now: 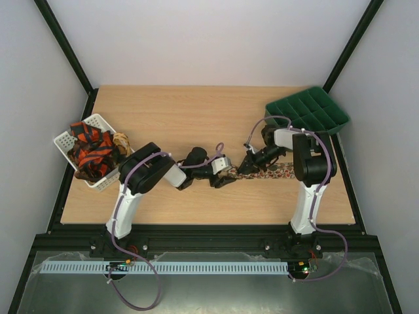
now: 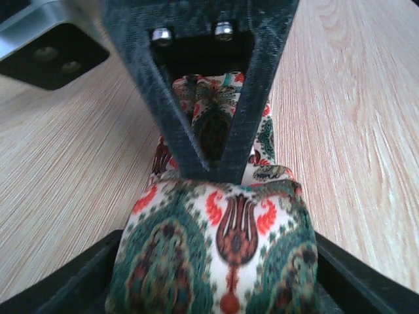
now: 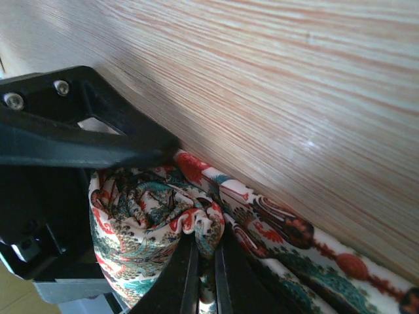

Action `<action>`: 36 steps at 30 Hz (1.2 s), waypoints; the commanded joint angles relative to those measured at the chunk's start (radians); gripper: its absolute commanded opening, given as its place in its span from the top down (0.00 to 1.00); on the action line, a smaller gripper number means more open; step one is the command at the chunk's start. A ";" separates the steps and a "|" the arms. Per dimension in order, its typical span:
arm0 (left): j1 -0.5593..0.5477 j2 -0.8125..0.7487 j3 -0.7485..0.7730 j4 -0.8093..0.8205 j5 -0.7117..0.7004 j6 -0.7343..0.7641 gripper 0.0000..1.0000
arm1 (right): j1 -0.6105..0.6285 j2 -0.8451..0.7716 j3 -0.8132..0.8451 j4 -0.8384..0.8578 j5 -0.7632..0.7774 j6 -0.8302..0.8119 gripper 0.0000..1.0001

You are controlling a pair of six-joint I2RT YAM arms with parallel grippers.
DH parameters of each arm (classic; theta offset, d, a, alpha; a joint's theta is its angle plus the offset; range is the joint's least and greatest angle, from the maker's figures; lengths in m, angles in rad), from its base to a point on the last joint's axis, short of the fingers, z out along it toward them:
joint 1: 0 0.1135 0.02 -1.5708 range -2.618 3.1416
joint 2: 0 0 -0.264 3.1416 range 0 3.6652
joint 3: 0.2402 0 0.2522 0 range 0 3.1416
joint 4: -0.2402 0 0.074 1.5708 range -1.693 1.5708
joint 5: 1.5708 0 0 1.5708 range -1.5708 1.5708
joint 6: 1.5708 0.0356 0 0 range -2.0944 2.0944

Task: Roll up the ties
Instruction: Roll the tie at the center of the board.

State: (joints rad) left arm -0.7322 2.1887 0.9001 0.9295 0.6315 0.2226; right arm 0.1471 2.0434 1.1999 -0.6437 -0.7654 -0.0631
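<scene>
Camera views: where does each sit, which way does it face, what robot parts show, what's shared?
Top external: above and behind the bases, looking down on the table; both arms whole, left gripper and right gripper meet on the tie.
Left wrist: low over the wood, facing along its own fingers, which flank the rolled tie.
Right wrist: low, facing along its own fingers, pinched on the tie.
Shared: both wrist views show the roll and the opposite gripper.
</scene>
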 commanded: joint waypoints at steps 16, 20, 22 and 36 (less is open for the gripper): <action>-0.004 -0.060 -0.060 -0.450 -0.188 0.208 0.61 | 0.029 -0.066 0.107 -0.137 -0.007 -0.010 0.46; -0.004 -0.057 -0.037 -0.488 -0.186 0.210 0.60 | 0.072 -0.093 0.073 -0.128 -0.058 -0.002 0.45; -0.005 -0.055 -0.028 -0.499 -0.185 0.216 0.60 | 0.086 -0.080 0.072 -0.116 -0.054 0.007 0.50; 0.012 -0.069 -0.029 -0.503 -0.158 0.189 0.42 | 0.057 0.025 0.104 -0.146 0.136 -0.103 0.99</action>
State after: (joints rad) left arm -0.7376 2.0800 0.9169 0.6353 0.5030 0.3977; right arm 0.2214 2.0300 1.3052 -0.7383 -0.7471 -0.1158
